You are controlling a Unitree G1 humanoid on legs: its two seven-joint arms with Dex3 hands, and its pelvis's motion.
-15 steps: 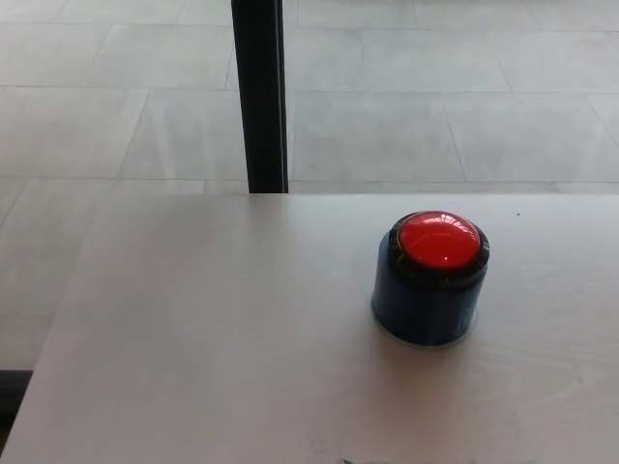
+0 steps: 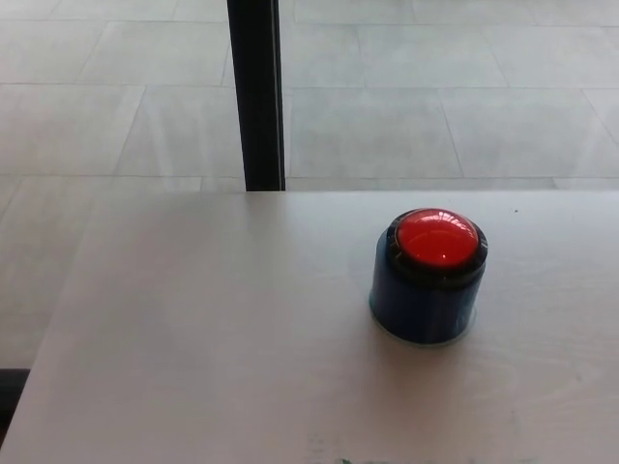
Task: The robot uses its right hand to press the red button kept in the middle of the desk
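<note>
Since the earlier frame the whole view has shifted slightly up and to the left, a move of the camera; nothing on the worktop has changed place. At the left, the pale wood-grain worktop (image 2: 193, 338) lies bare. A black upright post (image 2: 256, 97) stands behind its far edge, before a grey tiled floor (image 2: 435, 106). Right of centre sits the glossy red domed button (image 2: 437, 239) on its dark blue cylindrical base (image 2: 421, 307). Neither hand shows, so the state of their fingers cannot be told.
</note>
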